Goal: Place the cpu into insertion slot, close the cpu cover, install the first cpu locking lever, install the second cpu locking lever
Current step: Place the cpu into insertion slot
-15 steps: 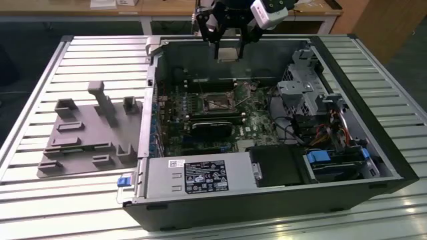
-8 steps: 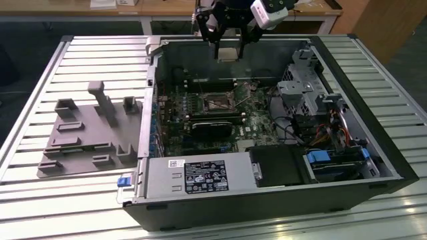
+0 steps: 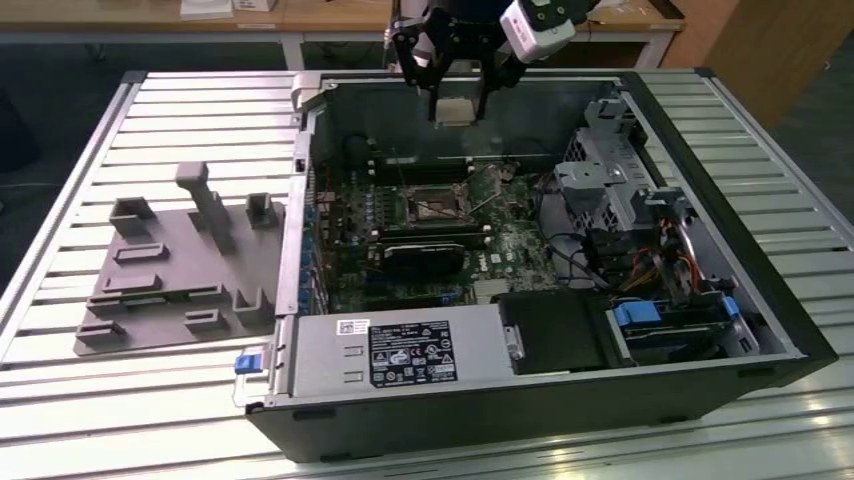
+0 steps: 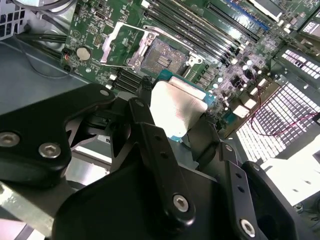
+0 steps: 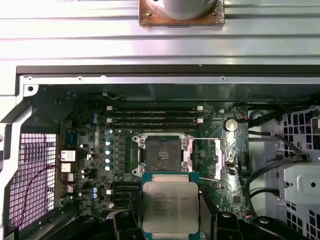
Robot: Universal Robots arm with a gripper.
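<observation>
Tower case [image 3: 534, 425] on its side on slatted table [image 3: 174, 110], motherboard [image 3: 350, 262] exposed. Gripper [image 3: 455, 104] hangs above the case's far wall, fingers clamped on the cpu [image 5: 170, 207]. Socket [image 5: 164, 154] bare, cpu cover [image 4: 114, 44] swung open beside it. Chip held in air, metal top facing the first wrist view, well apart from socket.

Hangs at twelve o'clock in the exterior view, wrist turned downward, gripper [image 3: 454, 112] at the low end. Carries a white camera [image 3: 541, 25] at about three o'clock of the wrist. Clamps two black fingers [image 4: 150, 130] against opposite edges of the cpu [image 4: 177, 107], leaving its pale metal top uncovered in both wrist views.
</observation>
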